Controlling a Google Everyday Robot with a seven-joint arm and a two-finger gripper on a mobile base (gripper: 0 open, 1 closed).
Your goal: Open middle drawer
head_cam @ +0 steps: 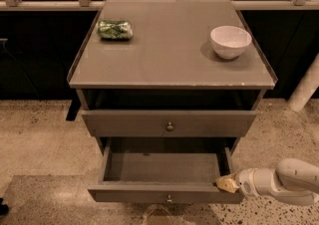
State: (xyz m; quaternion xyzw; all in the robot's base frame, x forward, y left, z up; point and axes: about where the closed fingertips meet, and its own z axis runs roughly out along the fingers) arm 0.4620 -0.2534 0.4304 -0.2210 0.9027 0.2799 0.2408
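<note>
The middle drawer (164, 169) stands pulled out below the closed top drawer (169, 123). Its plain grey inside shows, and its small round knob (169, 199) is at the centre of the front panel. My gripper (227, 184), with a tan tip on a white arm, comes in from the right. It sits at the drawer's front right corner, at or just beside the rim. The lowest drawer is hidden under the open one.
On the cabinet top (169, 64) lie a green can at the back left and a white bowl (230, 41) at the right. Speckled floor (40, 139) surrounds the cabinet. A white post (305, 92) stands at the right.
</note>
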